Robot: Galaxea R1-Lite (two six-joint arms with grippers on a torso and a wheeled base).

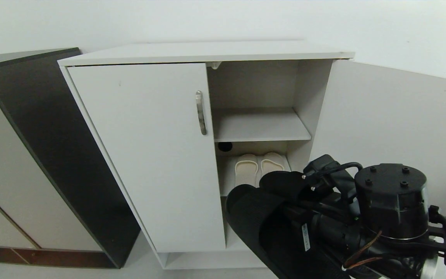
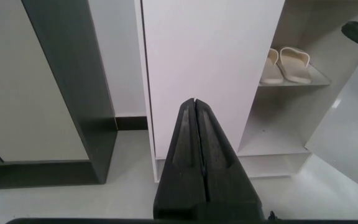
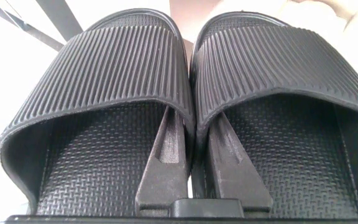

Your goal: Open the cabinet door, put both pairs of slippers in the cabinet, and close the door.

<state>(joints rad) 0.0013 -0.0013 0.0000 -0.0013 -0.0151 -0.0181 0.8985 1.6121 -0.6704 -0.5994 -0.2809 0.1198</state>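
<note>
Right arm at the open cabinet with the second pair in hand.

The right gripper [image 3: 194,124] is clamped on the pair of black ribbed rubber slippers [image 1: 261,217], its two fingers [image 3: 166,149] pinching the slippers' touching inner walls. The slippers' long axis runs from the jaws toward the opening of the white wooden cabinet [image 1: 207,52], toes leading, just before the lower compartments. The pair of cream slippers [image 1: 259,168] lies side by side on the middle shelf; the upper shelf [image 1: 261,126] is bare. The right door [image 1: 381,128] is swung wide, the left door [image 1: 145,155] closed. The left gripper [image 2: 194,106], jaws pressed together and empty, hangs low before the left door. Judgement: raise and turn to line up with the upper shelf first.
</note>
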